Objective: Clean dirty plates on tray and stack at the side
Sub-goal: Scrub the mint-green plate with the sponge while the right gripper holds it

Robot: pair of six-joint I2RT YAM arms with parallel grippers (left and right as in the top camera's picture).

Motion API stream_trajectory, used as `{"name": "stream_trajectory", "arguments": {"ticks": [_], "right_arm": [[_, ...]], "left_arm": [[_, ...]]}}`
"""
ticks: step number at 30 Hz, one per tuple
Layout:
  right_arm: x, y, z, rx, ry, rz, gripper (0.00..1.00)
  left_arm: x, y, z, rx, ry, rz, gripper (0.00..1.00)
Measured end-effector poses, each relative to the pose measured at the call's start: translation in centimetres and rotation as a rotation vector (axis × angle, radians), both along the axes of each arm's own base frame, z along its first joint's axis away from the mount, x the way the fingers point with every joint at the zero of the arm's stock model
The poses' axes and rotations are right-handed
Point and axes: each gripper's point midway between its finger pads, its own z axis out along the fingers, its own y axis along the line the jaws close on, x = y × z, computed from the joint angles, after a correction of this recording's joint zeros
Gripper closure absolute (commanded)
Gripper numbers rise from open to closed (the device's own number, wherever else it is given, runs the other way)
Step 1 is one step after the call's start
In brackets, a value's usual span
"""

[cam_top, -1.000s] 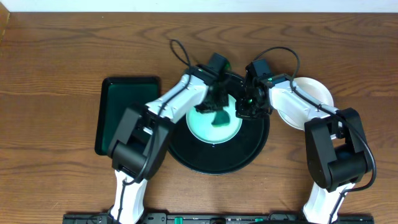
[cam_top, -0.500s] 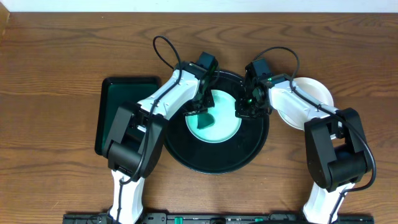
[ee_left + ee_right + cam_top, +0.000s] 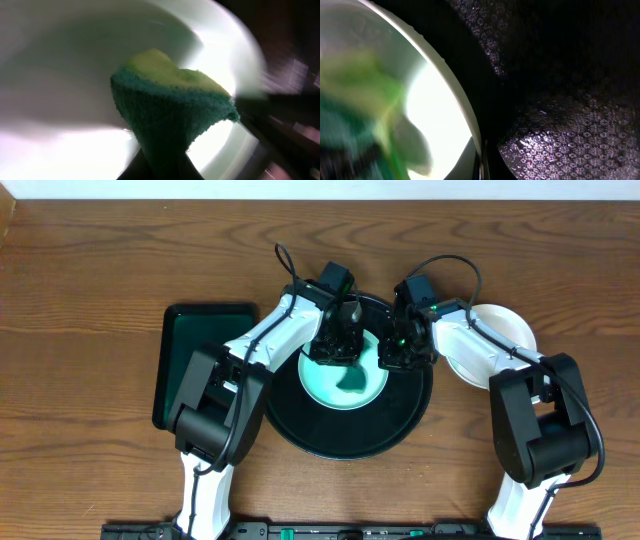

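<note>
The left hand (image 3: 337, 345), clamped on the sponge (image 3: 170, 110), should sweep firmly over the smeared mint plate (image 3: 325, 388) on the black tray (image 3: 350, 442); the closed right hand (image 3: 400, 358) sits at its rim.

My overhead feed is sharp and evenly lit. Both wrist feeds are dim and partly motion-smeared. Glare blows out the plate (image 3: 60, 150), and the sponge (image 3: 170, 110) is soft.

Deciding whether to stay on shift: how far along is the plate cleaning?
Done: a white round plate sits off the large round black tray, on the right. In hand: the left fingers hold a green-and-yellow sponge over the one pale mint-green plate on the tray; the right fingers rest shut at its rim. Left: finish, stack it.
</note>
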Motion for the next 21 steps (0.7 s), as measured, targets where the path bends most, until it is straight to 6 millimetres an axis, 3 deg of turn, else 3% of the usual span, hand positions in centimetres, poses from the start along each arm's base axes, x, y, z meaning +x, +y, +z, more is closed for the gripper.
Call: {"name": "stream_trajectory", "arguments": {"ticks": [4,8,14,21], "right_arm": [[0.0,0.1,0.0,0.004,0.002,0.001,0.99],[-0.1,0.2,0.0,0.009,0.004,0.002,0.99],[0.0,0.2,0.0,0.011,0.003,0.002,0.99],[0.0,0.2,0.0,0.011,0.002,0.001,0.99]], "left_arm": [[1.6,2.8,-0.9,0.181,-0.068,0.104,0.93],[2.1,4.2,-1.1,0.287,-0.101,0.178,0.93],[1.0,8.1,-0.7,0.489,-0.078,0.218,0.93],[0.2,9.4,1.2,0.544,-0.076,0.224,0.93]]}}
